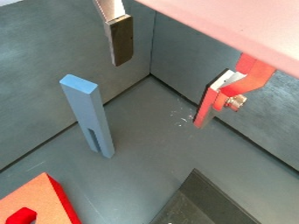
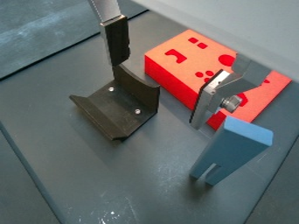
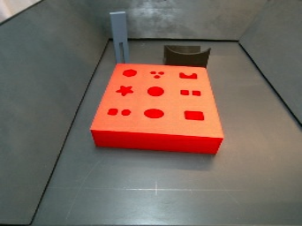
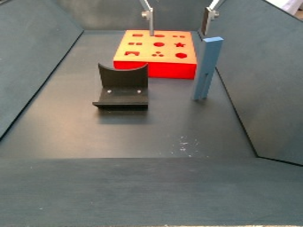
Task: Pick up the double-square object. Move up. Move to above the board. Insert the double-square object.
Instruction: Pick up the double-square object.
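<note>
The double-square object (image 4: 210,67) is a tall grey-blue peg standing upright on the floor beside the board (image 4: 155,58). It shows in both wrist views (image 1: 87,114) (image 2: 232,154) and in a side view (image 3: 120,39). The red-orange board (image 3: 154,124) lies flat with darker shaped cutouts on top; it also shows in a wrist view (image 2: 176,70). My gripper (image 4: 180,9) hangs high above the board's far end, open and empty. Its silver fingers (image 1: 121,39) (image 2: 115,39) are wide apart with nothing between them. The peg stands apart from the gripper (image 1: 163,87) (image 2: 160,87).
The dark L-shaped fixture (image 4: 122,89) stands on the floor next to the board, also in a side view (image 3: 186,55) and a wrist view (image 2: 117,109). Grey walls (image 4: 254,62) enclose the floor on all sides.
</note>
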Available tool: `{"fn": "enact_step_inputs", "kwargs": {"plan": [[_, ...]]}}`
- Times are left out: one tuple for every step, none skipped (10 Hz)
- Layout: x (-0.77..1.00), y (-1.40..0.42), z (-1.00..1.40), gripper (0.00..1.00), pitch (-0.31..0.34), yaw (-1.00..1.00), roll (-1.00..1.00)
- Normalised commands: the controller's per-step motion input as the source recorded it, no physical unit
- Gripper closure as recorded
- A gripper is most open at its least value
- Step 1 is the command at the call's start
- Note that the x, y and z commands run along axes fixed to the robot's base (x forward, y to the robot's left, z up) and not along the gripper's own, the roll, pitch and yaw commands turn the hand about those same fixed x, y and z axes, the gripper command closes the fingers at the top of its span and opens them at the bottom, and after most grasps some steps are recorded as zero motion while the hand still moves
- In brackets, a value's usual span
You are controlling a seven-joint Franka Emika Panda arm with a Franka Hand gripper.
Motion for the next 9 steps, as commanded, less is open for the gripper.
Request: {"fn": "enact_step_inputs", "kwargs": {"plan": [[0.0,0.05,0.0,0.0,0.0,0.0,0.0],[0.01,0.0,0.0,0.0,0.0,0.06,0.0],[-0.5,-0.14,-0.1,0.0,0.0,0.58,0.0],[-0.51,-0.28,-0.08,0.0,0.0,0.66,0.0],[-0.52,-0.4,0.0,0.0,-0.034,0.65,0.0],[-0.58,-0.49,0.0,0.0,-0.09,0.59,0.05],[-0.63,-0.49,0.0,0.0,-0.11,0.54,0.06],[-0.67,-0.35,-0.04,0.0,-0.113,0.49,0.15],[-0.57,-0.22,-0.12,0.0,-0.121,0.5,0.23]]}}
